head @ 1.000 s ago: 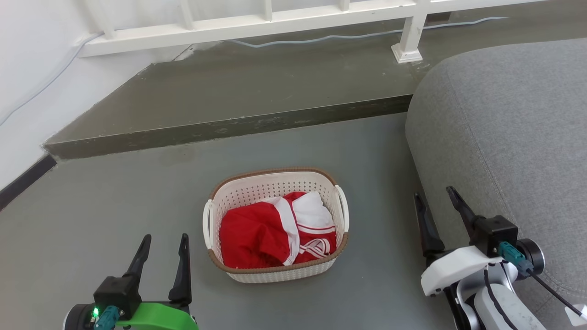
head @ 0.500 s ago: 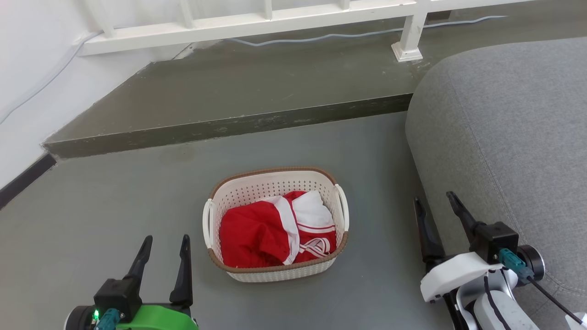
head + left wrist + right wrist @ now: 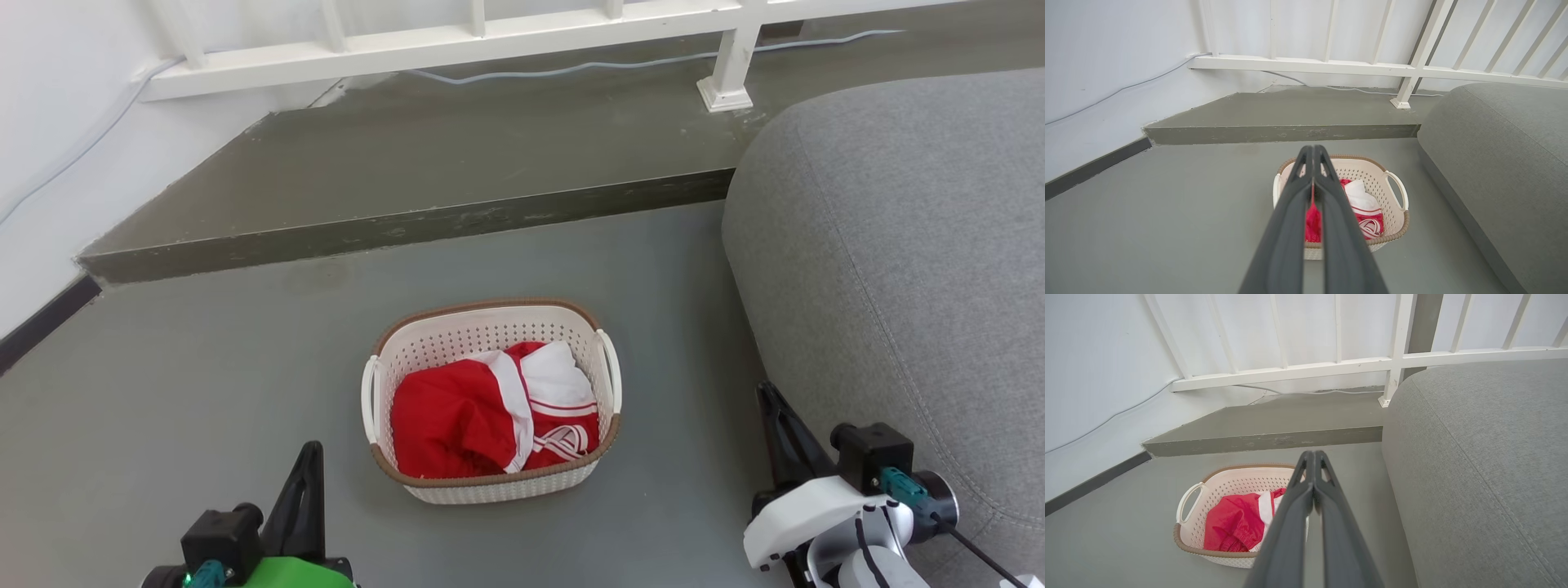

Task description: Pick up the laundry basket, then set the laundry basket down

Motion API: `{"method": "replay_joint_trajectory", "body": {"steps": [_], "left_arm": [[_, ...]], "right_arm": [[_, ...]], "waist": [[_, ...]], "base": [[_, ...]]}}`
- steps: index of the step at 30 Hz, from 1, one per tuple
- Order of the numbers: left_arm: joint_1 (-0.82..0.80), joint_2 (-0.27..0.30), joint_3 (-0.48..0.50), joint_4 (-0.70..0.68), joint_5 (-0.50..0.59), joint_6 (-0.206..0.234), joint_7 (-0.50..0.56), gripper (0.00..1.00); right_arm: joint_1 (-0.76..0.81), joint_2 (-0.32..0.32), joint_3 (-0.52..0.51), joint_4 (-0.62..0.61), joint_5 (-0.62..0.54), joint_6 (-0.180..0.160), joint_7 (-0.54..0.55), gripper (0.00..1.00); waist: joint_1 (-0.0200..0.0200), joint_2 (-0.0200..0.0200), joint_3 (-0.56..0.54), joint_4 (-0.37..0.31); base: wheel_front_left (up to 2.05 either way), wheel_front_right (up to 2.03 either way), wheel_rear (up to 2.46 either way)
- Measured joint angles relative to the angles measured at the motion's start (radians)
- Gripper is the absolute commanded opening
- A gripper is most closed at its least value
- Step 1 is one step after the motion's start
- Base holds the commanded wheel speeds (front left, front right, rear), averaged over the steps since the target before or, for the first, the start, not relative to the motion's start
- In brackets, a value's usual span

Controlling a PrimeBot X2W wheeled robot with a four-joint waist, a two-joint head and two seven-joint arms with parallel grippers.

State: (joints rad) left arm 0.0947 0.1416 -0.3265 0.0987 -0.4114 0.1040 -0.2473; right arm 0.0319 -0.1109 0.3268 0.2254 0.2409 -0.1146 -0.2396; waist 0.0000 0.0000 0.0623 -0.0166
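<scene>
Two grippers flank the target and neither touches it. Left gripper (image 3: pixel 309 461): low in the head view, fingers pressed together, nothing pinched; the left wrist view confirms it, with the tips meeting in one line. Laundry basket (image 3: pixel 490 492): upright on the grey floor (image 3: pixel 163 392), between the grippers and ahead of both, short of the raised step (image 3: pixel 408 224). Red-and-white clothing (image 3: pixel 457 420) is heaped inside, at or under the brown rim. A thin white loop stands on each side, the left handle (image 3: pixel 369 390) and the right handle (image 3: pixel 613 371). Right gripper (image 3: pixel 774 412): fingers likewise closed on each other, empty, just beside the grey sofa (image 3: pixel 898 245). Judgement: the basket has been set down and let go, and neither gripper needs to take a handle again. Risks from here: a closed or half-open finger that meets a handle would likely shove the basket, which looks light, across the smooth floor instead of catching it. If one side lifts before the other, the basket tilts and the clothing may slide out. The loops are narrow, so a poorly centred pinch could slip off. The right arm has little room, and a swing outward would brush the sofa.
</scene>
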Motion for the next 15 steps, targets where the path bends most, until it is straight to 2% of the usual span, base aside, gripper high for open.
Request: {"method": "replay_joint_trajectory", "body": {"steps": [5, 15], "left_arm": [[0.013, -0.002, 0.002, -0.006, -0.048, -0.009, 0.000, 0.00], [0.013, -0.010, 0.039, -0.009, -0.200, -0.029, 0.029, 0.00]], "right_arm": [[0.013, 0.002, -0.001, -0.017, 0.050, 0.009, 0.000, 0.00], [0.019, 0.011, -0.041, -0.034, 0.229, 0.030, 0.021, 0.00]], "waist": [[0.0000, 0.0000, -0.004, 0.001], [0.0000, 0.0000, -0.008, 0.003]], "base": [[0.00, 0.00, 0.00], [0.00, 0.00, 0.00]]}}
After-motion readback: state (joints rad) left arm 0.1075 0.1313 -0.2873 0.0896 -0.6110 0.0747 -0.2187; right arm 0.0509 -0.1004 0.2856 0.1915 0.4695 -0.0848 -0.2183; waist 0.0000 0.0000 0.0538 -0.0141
